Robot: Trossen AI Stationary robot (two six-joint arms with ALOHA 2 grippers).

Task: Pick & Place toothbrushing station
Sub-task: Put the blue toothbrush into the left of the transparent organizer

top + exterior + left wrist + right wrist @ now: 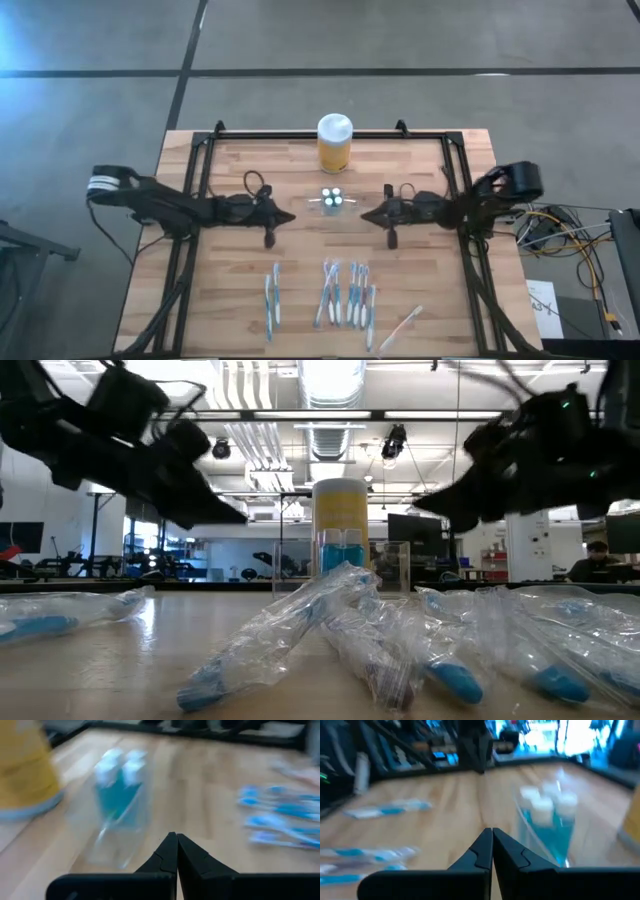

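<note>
Overhead: toothbrushing station [334, 198] at table centre, between left gripper [289, 216] and right gripper [367, 215], touching neither; yellow jar [334, 143] just behind, wrapped toothbrushes [345, 294] along the near edge. Low down: station [343, 558] upright before the jar [340, 515], arms overhead. Left wrist: fingers [167, 852] pressed together, empty, station [118, 795] ahead. Right wrist: fingers [485, 847] likewise closed, empty, station [548, 820] near.
</note>
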